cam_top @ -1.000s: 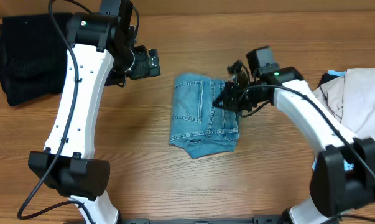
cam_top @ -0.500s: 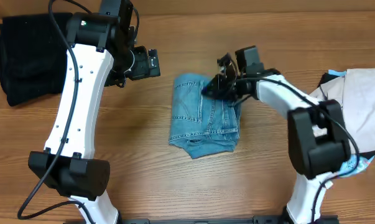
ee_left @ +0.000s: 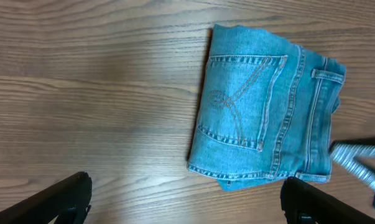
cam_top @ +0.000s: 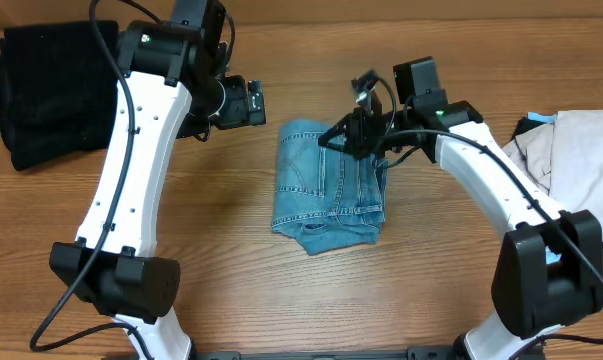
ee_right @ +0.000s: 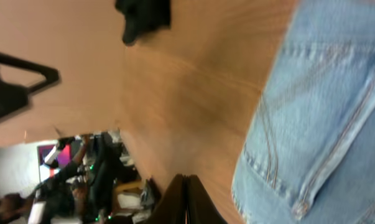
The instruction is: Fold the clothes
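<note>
The light blue jeans [cam_top: 326,190] lie folded into a compact rectangle at the table's middle, a stitched back pocket up; they also show in the left wrist view [ee_left: 268,118] and the right wrist view [ee_right: 324,112]. My right gripper [cam_top: 343,138] is shut and empty, hovering over the jeans' upper right part; its closed fingers [ee_right: 187,199] show at the bottom of its own view. My left gripper [cam_top: 243,102] is open and empty, above the table to the upper left of the jeans; its fingers [ee_left: 187,205] frame bare wood.
A black garment [cam_top: 41,90] lies folded at the far left corner. A beige garment [cam_top: 571,160] is heaped at the right edge, with something black and blue under it. Bare wooden table [cam_top: 221,250] surrounds the jeans.
My right arm has swung back and its shut gripper shifted slightly over the jeans' top right. My left gripper drifted a little to the right. The jeans have not moved.
</note>
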You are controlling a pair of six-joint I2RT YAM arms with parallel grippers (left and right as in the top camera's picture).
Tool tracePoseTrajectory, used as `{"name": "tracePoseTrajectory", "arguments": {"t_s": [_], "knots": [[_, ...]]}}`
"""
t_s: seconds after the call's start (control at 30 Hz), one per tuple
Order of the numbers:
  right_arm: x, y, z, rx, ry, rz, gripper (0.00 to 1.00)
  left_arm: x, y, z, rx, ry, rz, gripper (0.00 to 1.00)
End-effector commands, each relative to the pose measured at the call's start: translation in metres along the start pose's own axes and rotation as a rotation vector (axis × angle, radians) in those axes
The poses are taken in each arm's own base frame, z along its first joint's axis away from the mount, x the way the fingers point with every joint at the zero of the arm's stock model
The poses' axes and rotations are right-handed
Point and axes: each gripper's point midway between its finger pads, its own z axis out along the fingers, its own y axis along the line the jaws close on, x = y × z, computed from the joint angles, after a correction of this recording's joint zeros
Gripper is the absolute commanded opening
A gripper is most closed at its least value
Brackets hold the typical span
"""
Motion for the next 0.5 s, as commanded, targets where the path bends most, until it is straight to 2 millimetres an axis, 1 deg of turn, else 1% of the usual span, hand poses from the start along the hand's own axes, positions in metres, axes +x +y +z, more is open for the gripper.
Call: {"name": "tracePoseTrajectory", "arguments": {"t_s": [0.0, 0.07, 0.1, 0.13, 0.2, 0.3, 0.33, 0.37, 0.4, 0.47], "knots": [[0.038, -0.033, 0.016, 0.044, 0.102, 0.068, 0.04, 0.000, 0.001, 0.001, -0.012, -0.005, 0.011, 1.00], [0.062, -0.056, 0.022, 0.078, 0.137, 0.125, 0.04, 0.000, 0.001, 0.001, -0.012, -0.005, 0.011, 1.00], [0.078, -0.072, 0.027, 0.092, 0.155, 0.153, 0.04, -0.001, 0.001, 0.001, -0.012, -0.005, 0.011, 1.00], [0.087, -0.084, 0.030, 0.103, 0.152, 0.186, 0.04, -0.001, 0.001, 0.001, -0.012, -0.006, 0.011, 1.00], [0.099, -0.108, 0.035, 0.127, 0.120, 0.249, 0.04, -0.001, 0.000, 0.001, -0.012, -0.006, 0.011, 1.00], [0.111, -0.130, 0.033, 0.135, 0.091, 0.292, 0.09, 0.001, 0.001, 0.001, -0.015, 0.003, 0.010, 1.00], [0.112, -0.133, 0.031, 0.143, 0.086, 0.298, 0.08, 0.002, 0.001, 0.001, -0.015, 0.005, 0.011, 1.00], [0.111, -0.135, 0.031, 0.149, 0.081, 0.298, 0.05, 0.002, 0.002, 0.001, -0.016, 0.006, 0.010, 1.00], [0.109, -0.133, 0.031, 0.142, 0.077, 0.291, 0.04, 0.003, 0.002, 0.001, -0.016, 0.007, 0.010, 1.00], [0.102, -0.116, 0.029, 0.076, 0.078, 0.270, 0.04, 0.002, 0.002, 0.001, -0.016, 0.007, 0.023, 1.00]]}}
